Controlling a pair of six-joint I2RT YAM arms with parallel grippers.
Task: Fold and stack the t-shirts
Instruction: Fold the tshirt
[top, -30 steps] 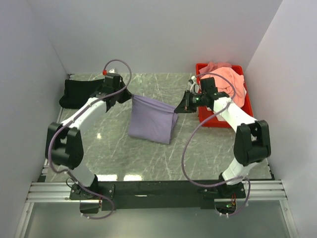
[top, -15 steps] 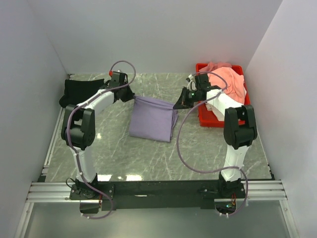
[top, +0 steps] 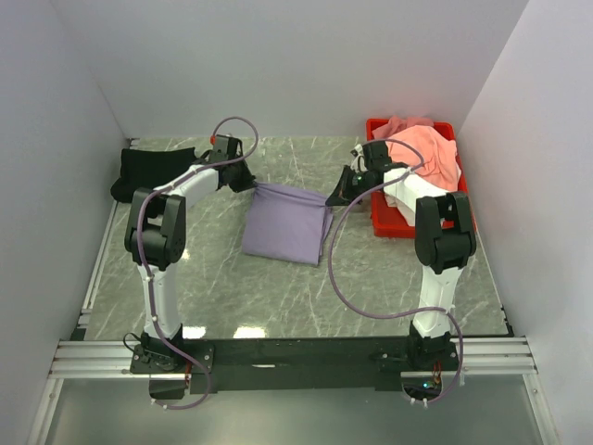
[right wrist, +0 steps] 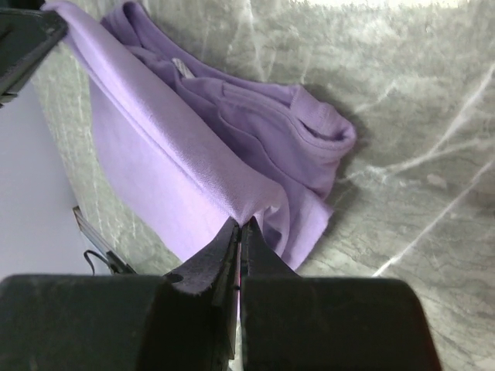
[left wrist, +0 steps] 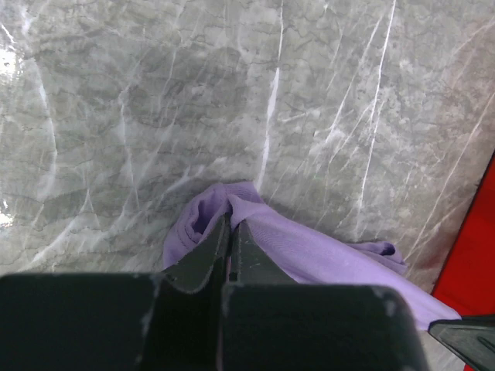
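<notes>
We see a grey marbled worktop point(top: 278, 287). On it lie a lavender t-shirt point(top: 287, 227) at the middle, a black t-shirt point(top: 148, 169) far left, and a red tray point(top: 391, 227) far right.

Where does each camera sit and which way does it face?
Top: above and behind the bases, looking down on the table, purple shirt, black shirt and tray; left arm and right arm show.
Left wrist: on the left arm, looking down; its shut left gripper pinches the purple shirt.
Right wrist: on the right arm, looking down; its shut right gripper pinches the same shirt.
Shared: all three show the purple shirt.
</notes>
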